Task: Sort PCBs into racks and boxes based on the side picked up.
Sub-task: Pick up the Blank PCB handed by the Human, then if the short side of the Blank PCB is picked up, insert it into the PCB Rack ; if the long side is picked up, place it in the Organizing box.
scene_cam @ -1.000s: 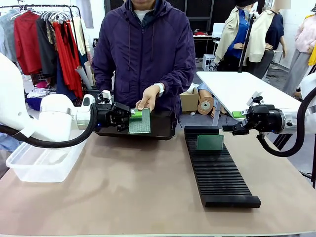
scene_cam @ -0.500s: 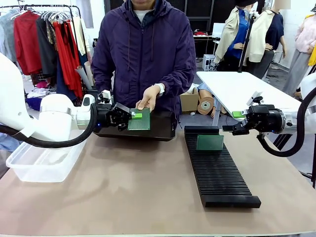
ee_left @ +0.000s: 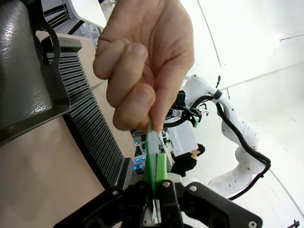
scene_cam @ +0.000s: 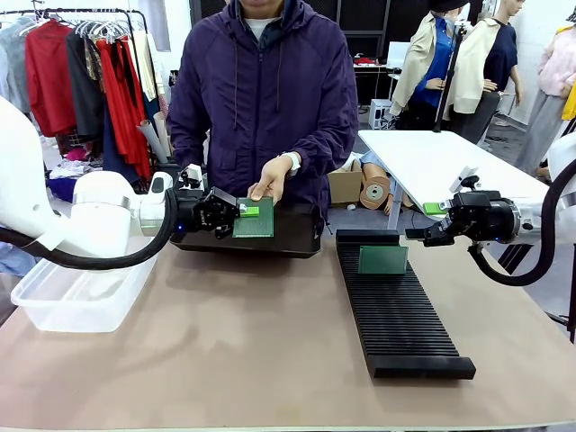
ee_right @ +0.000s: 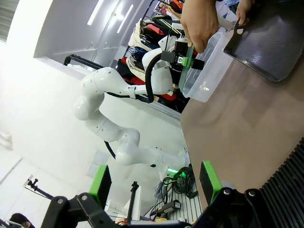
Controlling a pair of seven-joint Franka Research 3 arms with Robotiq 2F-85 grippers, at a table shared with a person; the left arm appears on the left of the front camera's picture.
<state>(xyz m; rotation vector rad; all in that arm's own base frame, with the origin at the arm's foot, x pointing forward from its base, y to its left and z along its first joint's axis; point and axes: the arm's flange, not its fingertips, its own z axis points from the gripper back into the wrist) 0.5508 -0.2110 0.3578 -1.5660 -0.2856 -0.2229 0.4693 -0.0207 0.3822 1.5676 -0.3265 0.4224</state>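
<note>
PCB (scene_cam: 255,219) is pinched by left fingers (ee_left: 160,167) and hand (scene_cam: 270,180); pull only once released. Right fingers (ee_right: 209,181) are spread, empty.

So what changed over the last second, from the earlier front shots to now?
The PCB shared by the person's hand and the left end effector shifted slightly, early on. The left end effector's grip, the right end effector, the rack and its standing board stayed put.

PCB (ee_left: 151,156) edge-on between left claw (ee_left: 156,202) pads, one face visible from the front; tub (scene_cam: 54,306) partly behind arm.
</note>
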